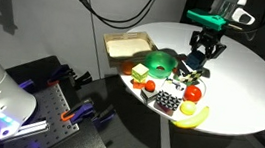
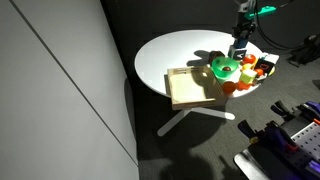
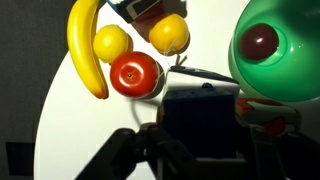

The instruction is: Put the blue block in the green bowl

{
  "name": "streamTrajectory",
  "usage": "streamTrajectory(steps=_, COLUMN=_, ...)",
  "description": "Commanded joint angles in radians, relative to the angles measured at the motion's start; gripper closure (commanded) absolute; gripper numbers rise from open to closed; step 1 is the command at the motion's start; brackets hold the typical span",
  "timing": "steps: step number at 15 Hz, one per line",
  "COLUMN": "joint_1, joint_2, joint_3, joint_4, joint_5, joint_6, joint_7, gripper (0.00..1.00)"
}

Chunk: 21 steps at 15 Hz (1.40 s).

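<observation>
My gripper (image 3: 200, 140) is shut on the blue block (image 3: 200, 112), a dark blue cube that fills the space between the fingers in the wrist view. The block sits on top of another block, just beside the green bowl (image 3: 285, 60), which has a dark red round thing in its middle. In both exterior views the gripper (image 1: 201, 60) (image 2: 240, 47) hovers next to the green bowl (image 1: 159, 59) (image 2: 224, 68), on the side away from the tray. The block shows as a small blue spot (image 1: 193, 63) between the fingers.
A banana (image 3: 85, 50), two yellow lemons (image 3: 112, 42), a red tomato (image 3: 135, 72) and black-and-white patterned blocks (image 1: 167, 99) lie close by. A tan wooden tray (image 1: 125, 48) sits beyond the bowl. The round white table's edge (image 1: 258, 119) is near.
</observation>
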Motion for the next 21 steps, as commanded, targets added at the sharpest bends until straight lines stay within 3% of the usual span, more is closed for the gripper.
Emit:
streamTrajectory(steps=1, joint_1=-0.014, joint_2=-0.018, joint_3=0.026, joint_4=-0.011, joint_5=0.010, joint_6=0.009, joint_7=-0.025, gripper=0.66)
streamTrajectory(steps=5, joint_1=-0.016, joint_2=-0.054, joint_3=0.048, joint_4=-0.044, joint_5=0.026, joint_6=0.027, joint_7=-0.046, gripper=0.72)
streamTrajectory(steps=21, joint_1=-0.005, joint_2=-0.062, joint_3=0.125, joint_4=-0.112, joint_5=0.092, joint_6=0.030, joint_7=-0.160, gripper=0.72)
